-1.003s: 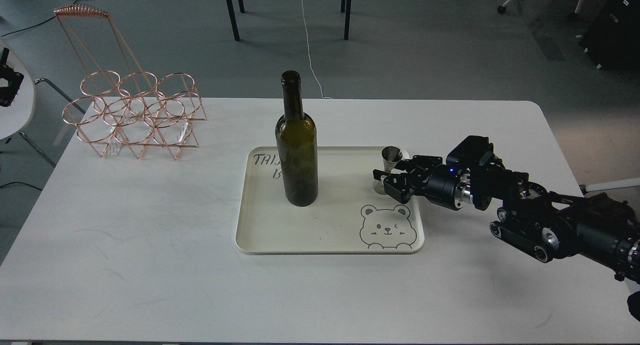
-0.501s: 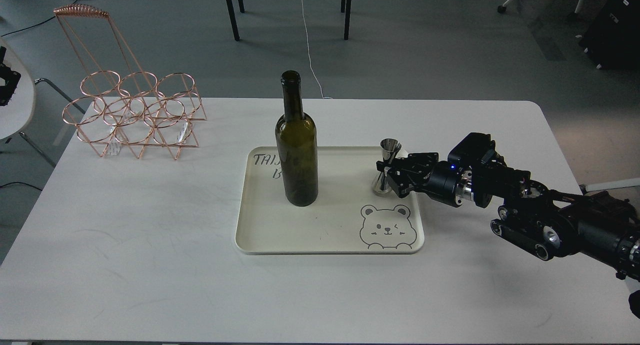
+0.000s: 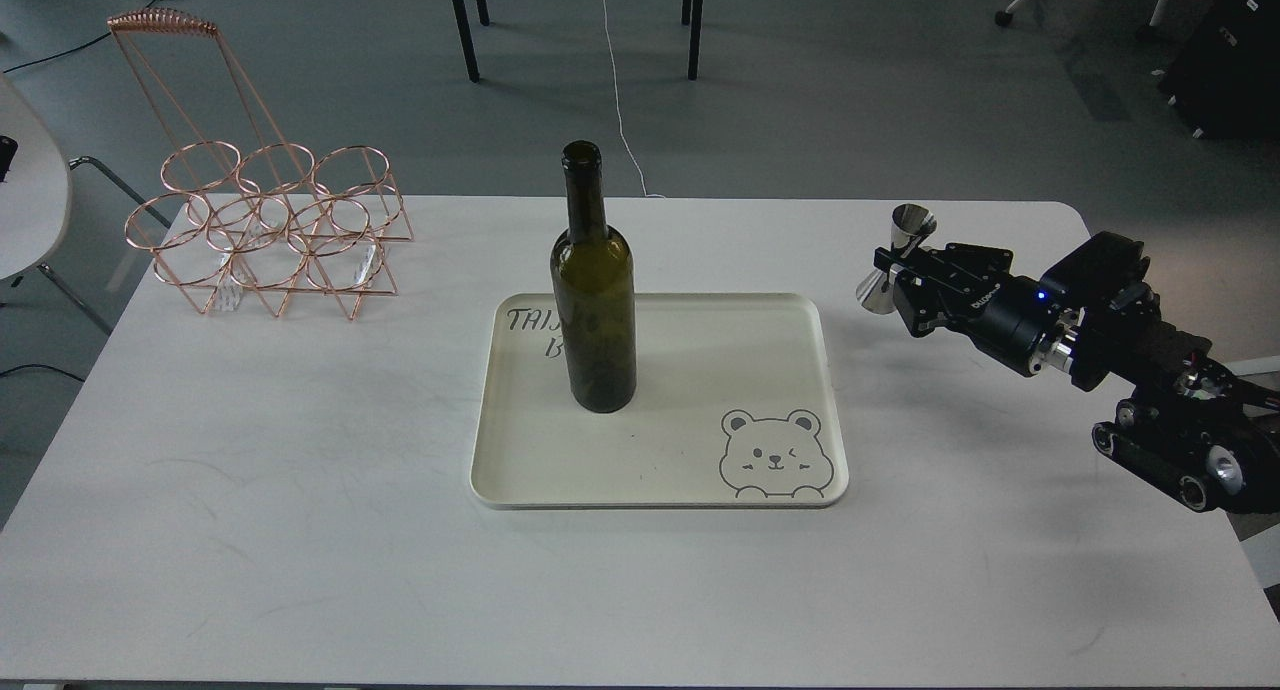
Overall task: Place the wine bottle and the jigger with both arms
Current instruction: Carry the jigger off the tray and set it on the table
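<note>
The dark olive-green wine bottle (image 3: 594,300) stands upright on the left half of a cream tray (image 3: 680,470) in the middle of the white table. My right gripper (image 3: 893,263) is shut on the waist of the steel jigger (image 3: 897,257) and holds it in the air to the right of the tray, above the table's right part. The jigger hangs slightly tilted, one cone up. My left arm and gripper are out of view.
A copper wire bottle rack (image 3: 265,228) with a tall handle stands at the table's back left corner. The tray has a bear drawing (image 3: 775,453) at its front right. Chair legs and cables lie on the floor behind the table.
My right gripper closed on the jigger on the tray's right edge, lifted it, and carried it up and to the right, off the tray. The bottle has not moved.
</note>
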You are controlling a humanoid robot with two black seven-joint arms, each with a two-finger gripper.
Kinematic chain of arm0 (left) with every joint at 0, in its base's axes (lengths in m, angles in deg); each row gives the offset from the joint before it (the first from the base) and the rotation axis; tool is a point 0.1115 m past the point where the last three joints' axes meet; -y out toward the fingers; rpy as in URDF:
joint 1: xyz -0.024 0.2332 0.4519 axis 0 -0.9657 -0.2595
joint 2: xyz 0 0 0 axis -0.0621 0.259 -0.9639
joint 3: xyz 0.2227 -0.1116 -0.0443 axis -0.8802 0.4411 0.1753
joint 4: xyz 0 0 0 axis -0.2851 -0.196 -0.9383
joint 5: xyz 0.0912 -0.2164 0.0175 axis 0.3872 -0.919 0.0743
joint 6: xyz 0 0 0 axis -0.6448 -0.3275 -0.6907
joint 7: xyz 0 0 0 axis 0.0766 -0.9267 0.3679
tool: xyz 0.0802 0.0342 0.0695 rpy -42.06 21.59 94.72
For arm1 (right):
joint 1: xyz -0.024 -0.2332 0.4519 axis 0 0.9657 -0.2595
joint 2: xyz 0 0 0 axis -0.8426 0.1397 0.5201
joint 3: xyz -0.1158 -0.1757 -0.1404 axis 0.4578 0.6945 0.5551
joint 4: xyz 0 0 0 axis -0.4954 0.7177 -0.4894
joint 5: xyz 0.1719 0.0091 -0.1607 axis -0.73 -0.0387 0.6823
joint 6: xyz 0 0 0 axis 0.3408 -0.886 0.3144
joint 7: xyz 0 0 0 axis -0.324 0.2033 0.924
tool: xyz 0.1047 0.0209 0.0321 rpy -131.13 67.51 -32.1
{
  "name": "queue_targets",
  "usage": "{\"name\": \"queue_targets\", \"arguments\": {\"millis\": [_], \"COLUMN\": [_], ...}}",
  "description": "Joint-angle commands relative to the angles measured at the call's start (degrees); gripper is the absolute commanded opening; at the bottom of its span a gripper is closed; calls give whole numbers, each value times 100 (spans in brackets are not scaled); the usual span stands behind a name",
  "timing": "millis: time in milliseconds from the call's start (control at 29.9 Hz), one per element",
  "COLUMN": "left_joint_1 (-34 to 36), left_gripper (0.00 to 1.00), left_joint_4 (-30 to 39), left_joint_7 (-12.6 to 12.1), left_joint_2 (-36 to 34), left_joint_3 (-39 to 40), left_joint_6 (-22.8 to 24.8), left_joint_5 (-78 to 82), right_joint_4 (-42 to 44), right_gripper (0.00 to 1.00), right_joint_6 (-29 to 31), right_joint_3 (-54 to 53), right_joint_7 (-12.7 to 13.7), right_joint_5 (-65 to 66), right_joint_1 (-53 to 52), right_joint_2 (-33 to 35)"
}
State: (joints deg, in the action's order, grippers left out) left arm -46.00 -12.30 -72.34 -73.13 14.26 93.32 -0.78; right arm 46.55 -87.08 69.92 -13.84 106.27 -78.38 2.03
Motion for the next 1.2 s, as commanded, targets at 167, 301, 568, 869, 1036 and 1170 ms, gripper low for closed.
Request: {"name": "queue_targets", "arguments": {"millis": [167,301,568,869,1036,1170], "left_joint_1": [8,17,26,26,26,26], "left_gripper": [98,98,98,98,98,98], "left_joint_4": [29,38,47,47,47,65], "left_joint_7": [3,3,-6,-6,-6,-6], "left_joint_2": [0,9,-9,-9,-26,-158], "left_joint_3": [-14,-14,-23,-23,-23,-23], "left_joint_6": [-5,-5,0,0,0,0], "left_joint_5": [7,7,16,16,16,25], "right_joint_4": [104,166,175,113,61,-255], "right_gripper": [9,9,20,38,48,62], "right_joint_6": [-13,-13,-13,-13,-13,-13], "right_joint_3": [-1,16,25,16,-1,-19], "right_joint_7": [0,0,0,0,0,0], "right_joint_5": [-420,-429,-438,-464,-473,-473], "right_joint_1": [729,870,923,993,1108,1213], "right_joint_2": [425,381,363,433,495,740]}}
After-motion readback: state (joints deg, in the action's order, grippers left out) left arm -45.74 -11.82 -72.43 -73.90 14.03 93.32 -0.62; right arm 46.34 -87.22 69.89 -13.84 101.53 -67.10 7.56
